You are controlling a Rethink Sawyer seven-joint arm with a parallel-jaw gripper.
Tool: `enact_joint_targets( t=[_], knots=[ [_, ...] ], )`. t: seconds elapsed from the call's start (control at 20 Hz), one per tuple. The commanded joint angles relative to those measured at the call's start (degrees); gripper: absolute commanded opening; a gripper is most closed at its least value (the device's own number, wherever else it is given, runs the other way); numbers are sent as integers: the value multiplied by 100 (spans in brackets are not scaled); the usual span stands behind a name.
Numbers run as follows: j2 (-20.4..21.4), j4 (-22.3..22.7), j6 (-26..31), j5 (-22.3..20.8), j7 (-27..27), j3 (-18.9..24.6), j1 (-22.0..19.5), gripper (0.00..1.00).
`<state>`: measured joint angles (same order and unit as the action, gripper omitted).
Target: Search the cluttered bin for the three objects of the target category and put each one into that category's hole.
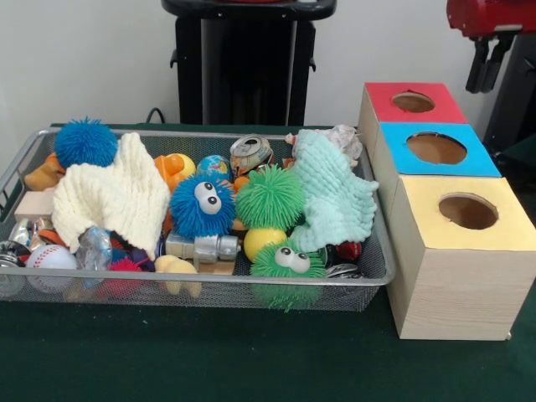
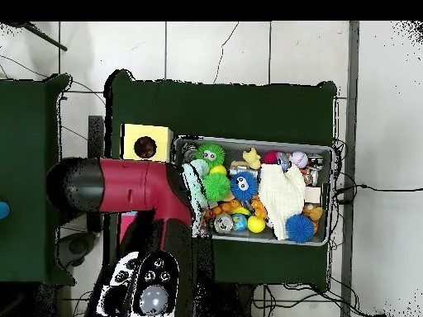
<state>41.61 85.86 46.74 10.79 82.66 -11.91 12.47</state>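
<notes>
The robot's dark gripper [image 1: 488,65] hangs at the upper right of the front view, beyond and above the red-faced wooden box [image 1: 412,104]; whether its fingers are spread or pressed together cannot be told. In front of it the blue-faced wooden box [image 1: 435,151] and then the yellow-faced pale wooden box with its round dark hole [image 1: 467,211] stand in a row. To the side of these lies the wide silver wire-mesh bin [image 1: 373,272], heaped with toys, where a whitish see-through crinkly wrapper [image 1: 341,136] shows at the back corner nearest the boxes, behind a knitted mint cloth [image 1: 333,194]

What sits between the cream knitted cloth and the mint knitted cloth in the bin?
Front view: between the cream cloth and the mint cloth sit a blue spiky ball with eyes and a green spiky ball.
</notes>
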Motion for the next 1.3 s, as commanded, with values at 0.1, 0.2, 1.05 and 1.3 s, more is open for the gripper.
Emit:
enact_joint_targets(
  t=[0.1,0.2,1.05,1.3],
  knots=[
    [69,219,244,-358,72,330,-662,0],
    [13,264,-86,-608,-311,364,-917,0],
    [81,1297,-1821,-1803,-1023,1885,-3201,0],
    [37,1655,-2334,-2281,-947,2290,-3742,0]
  ],
)
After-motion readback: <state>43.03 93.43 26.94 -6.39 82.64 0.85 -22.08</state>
